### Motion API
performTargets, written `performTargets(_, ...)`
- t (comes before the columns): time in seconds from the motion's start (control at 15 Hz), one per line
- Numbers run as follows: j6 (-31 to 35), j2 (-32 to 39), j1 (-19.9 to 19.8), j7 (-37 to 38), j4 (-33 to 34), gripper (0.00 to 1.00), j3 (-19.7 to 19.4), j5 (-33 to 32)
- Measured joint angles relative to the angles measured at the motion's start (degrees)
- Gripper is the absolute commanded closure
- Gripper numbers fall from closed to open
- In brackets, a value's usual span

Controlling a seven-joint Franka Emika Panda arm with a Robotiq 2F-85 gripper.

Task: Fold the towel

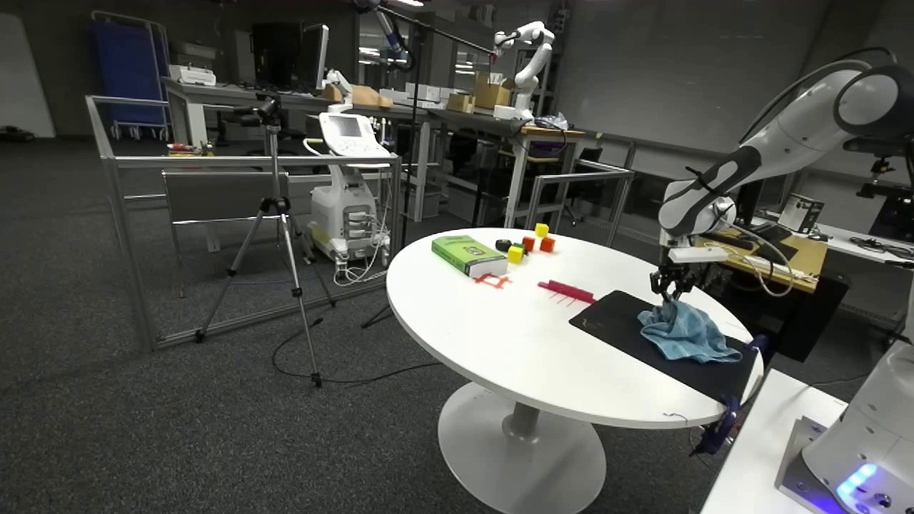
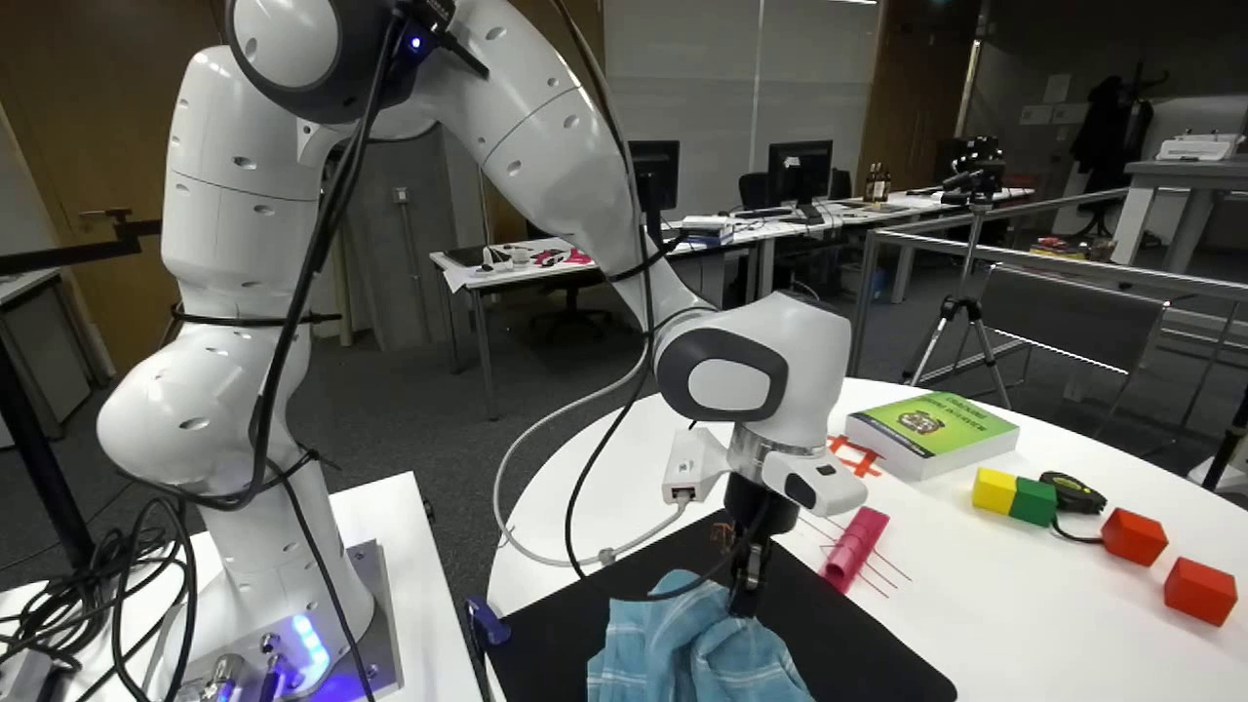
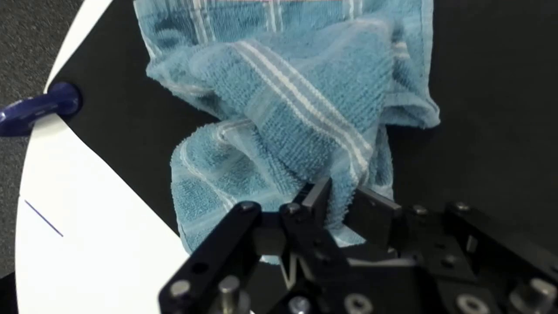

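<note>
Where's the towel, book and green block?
Towel (image 3: 290, 117), in the wrist view: its bunched middle.
Book (image 2: 933, 430), in an exterior view: its green cover.
Green block (image 2: 1032, 504), in an exterior view: its front face.

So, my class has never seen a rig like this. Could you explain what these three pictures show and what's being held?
The machine is a white robot arm with a black gripper, its hand, at the end. Two pictures come from cameras standing outside the robot; the close-up comes from a camera on its wrist. On the round white table lies a black mat, with a crumpled blue towel on it. Also on the table are a green book, coloured blocks and a pink strip. The gripper's fingers seem to pinch a fold of the towel; most of it rests on the mat.
</note>
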Motion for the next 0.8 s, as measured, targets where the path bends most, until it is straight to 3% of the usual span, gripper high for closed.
performTargets(0.27,7.2,2.9,0.1,0.6,-0.6,0.97,-1.6,-0.4)
performTargets(0.73,13.4,4.1,2.1,2.7,-6.3,0.97,-4.5,-4.5)
performTargets(0.8,14.0,4.1,2.6,2.8,-7.0,0.64,-4.9,-5.1)
